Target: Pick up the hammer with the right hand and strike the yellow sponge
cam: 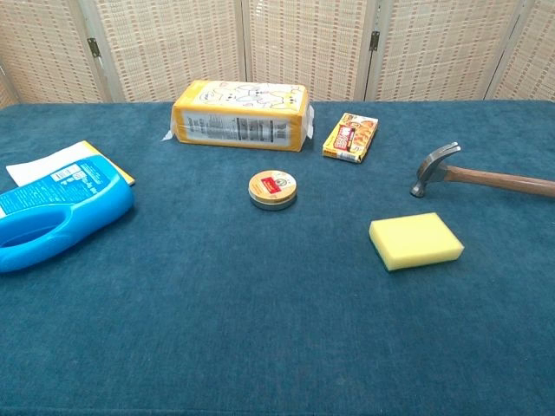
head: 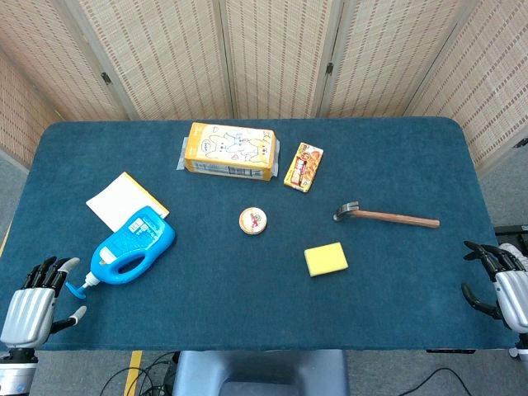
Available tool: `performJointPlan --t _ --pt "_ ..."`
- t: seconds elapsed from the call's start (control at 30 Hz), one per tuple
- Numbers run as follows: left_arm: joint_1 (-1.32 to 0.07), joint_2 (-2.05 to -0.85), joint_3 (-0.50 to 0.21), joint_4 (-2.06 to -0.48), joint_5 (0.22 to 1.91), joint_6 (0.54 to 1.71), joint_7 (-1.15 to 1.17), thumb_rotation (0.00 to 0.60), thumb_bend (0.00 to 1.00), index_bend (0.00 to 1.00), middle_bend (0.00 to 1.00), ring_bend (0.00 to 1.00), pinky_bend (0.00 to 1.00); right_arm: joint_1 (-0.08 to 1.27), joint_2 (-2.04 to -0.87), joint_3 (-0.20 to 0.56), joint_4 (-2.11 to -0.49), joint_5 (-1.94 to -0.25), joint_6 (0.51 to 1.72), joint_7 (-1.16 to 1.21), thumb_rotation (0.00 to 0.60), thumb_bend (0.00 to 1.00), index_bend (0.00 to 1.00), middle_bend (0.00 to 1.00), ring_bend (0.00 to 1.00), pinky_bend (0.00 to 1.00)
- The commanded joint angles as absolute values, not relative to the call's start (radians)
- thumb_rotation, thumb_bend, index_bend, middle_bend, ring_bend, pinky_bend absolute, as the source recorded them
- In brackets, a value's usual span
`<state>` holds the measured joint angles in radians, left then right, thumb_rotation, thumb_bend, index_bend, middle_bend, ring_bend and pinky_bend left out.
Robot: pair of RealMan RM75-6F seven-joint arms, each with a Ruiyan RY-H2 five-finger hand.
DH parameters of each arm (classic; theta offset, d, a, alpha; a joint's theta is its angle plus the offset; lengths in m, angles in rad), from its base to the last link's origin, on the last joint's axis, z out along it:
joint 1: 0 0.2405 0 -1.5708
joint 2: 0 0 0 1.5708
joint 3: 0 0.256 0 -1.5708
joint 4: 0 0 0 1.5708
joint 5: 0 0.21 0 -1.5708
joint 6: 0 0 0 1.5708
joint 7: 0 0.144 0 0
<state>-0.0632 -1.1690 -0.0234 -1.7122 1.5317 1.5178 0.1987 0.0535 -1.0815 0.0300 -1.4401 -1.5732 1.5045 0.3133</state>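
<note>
The hammer (head: 386,216) (cam: 482,173) lies flat on the blue table, its metal head toward the middle and its wooden handle pointing right. Just in front of it and a bit left sits the yellow sponge (head: 326,259) (cam: 415,241). My right hand (head: 503,285) hovers at the table's right front edge, fingers apart and empty, well short of the hammer handle. At the left front corner my left hand (head: 37,301) is open too, beside the blue bottle. Neither hand shows in the chest view.
A blue detergent bottle (head: 132,245) (cam: 52,221) lies at the left, partly over a white and yellow pad (head: 124,198). A yellow package (head: 228,151) (cam: 240,114), a small snack box (head: 304,166) (cam: 350,137) and a round tin (head: 252,220) (cam: 272,188) sit further back.
</note>
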Motion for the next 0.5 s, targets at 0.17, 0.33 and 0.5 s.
performJointPlan --t 0.17,0.33,0.5 --pt "-0.058 -1.167 -0.025 -1.714 1.541 1.536 0.197 0.6 0.21 0.17 0.2 0.12 0.18 0.051 -1.081 0.027 -1.439 -1.577 1.51 0.318 0.6 0.29 0.17 0.35 0.19 0.21" --pt "-0.053 -1.164 -0.023 -1.715 1.545 1.545 0.19 0.6 0.21 0.17 0.2 0.12 0.18 0.055 -1.082 0.025 -1.437 -1.583 1.509 0.328 0.6 0.29 0.17 0.35 0.19 0.21" --pt "-0.051 -1.163 -0.017 -1.718 1.553 1.545 0.186 0.6 0.21 0.17 0.2 0.12 0.18 0.095 -1.084 0.036 -1.435 -1.593 1.47 0.331 0.6 0.29 0.17 0.35 0.19 0.21"
